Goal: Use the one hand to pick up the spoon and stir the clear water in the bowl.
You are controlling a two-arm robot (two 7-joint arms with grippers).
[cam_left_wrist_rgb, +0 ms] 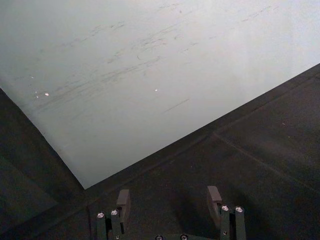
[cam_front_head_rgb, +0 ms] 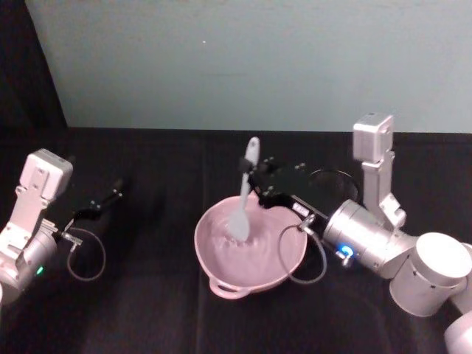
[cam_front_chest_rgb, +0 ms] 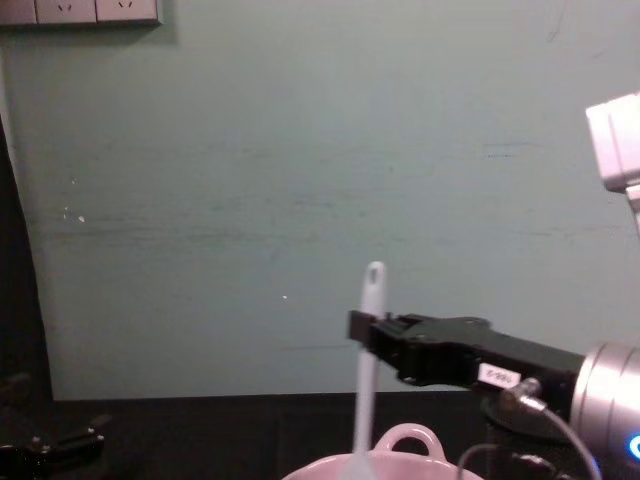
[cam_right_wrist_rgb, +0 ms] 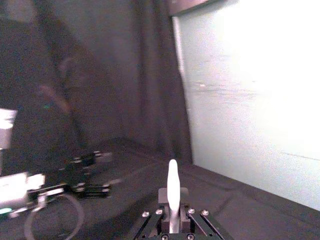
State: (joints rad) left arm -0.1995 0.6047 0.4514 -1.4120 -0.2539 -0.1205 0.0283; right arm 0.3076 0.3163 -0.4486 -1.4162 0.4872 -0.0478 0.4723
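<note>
Finding: the right gripper point(cam_front_head_rgb: 254, 175) is reaching in from the robot's right side over the far rim of the bowl point(cam_front_head_rgb: 265, 259), and its fingers are clamping the spoon point(cam_front_head_rgb: 244, 195) on the upper handle. The spoon is standing nearly upright, with its holed end sticking up above the fingers and its flat head sitting low inside the bowl, apparently in the water. The bowl is resting on the black table point(cam_front_head_rgb: 147, 310), loop handle turned toward the robot.

The left gripper point(cam_front_head_rgb: 114, 193) is lying parked at the robot's left, well apart from the bowl, with its fingers spread and holding nothing.

Risks, as judged from this position:
- The grip is sitting high on a slim, smooth handle, so drag from the water is likely to be twisting the spoon in the fingers; it could pivot or slide down.
- A wide or fast sweep is risking the head striking the bowl wall, which could shove the light bowl across the table or slop water over the rim.
- The wrist cable point(cam_front_head_rgb: 282, 254) is looping down over the near right rim (whether it is touching cannot be told) and could snag or dip.
</note>
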